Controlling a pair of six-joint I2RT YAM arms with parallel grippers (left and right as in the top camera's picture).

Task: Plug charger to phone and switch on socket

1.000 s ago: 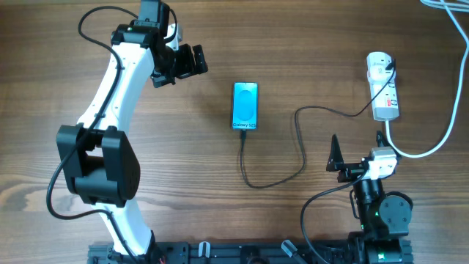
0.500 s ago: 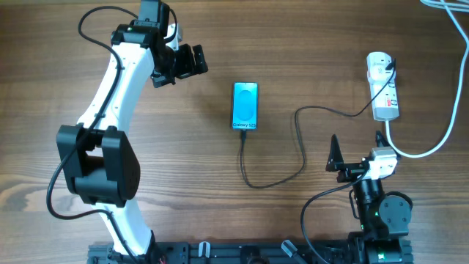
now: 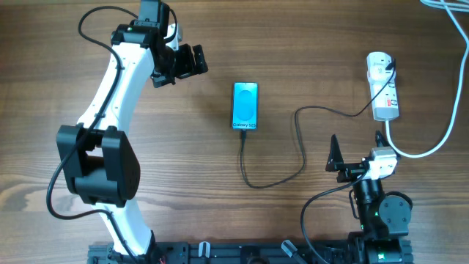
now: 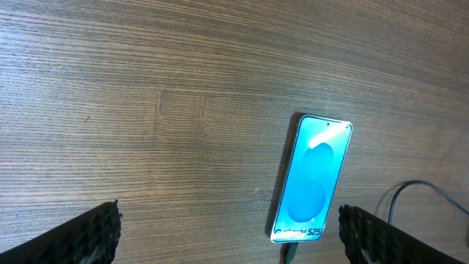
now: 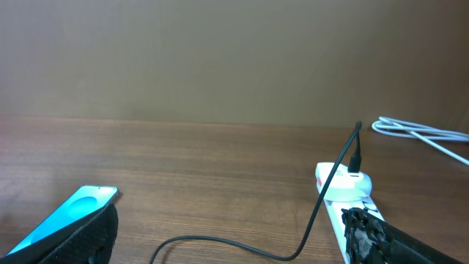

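The phone [image 3: 245, 106] lies flat mid-table, its cyan screen lit. It also shows in the left wrist view [image 4: 311, 180] and the right wrist view [image 5: 69, 213]. The charger's thin black cable [image 3: 300, 147] runs from the phone's lower edge, loops toward me and goes up to its plug in the white socket [image 3: 383, 92]. The connector [image 4: 289, 253] sits at the phone's lower edge. The socket [image 5: 352, 194] carries the black plug at its far end. My left gripper [image 3: 196, 61] is open and empty, up and left of the phone. My right gripper [image 3: 357, 150] is open and empty, below the socket.
The socket's white lead [image 3: 432, 150] curves off to the right edge and up the far right side. It also shows in the right wrist view [image 5: 421, 132]. The robots' own black cables hang by the arm bases at the front edge.
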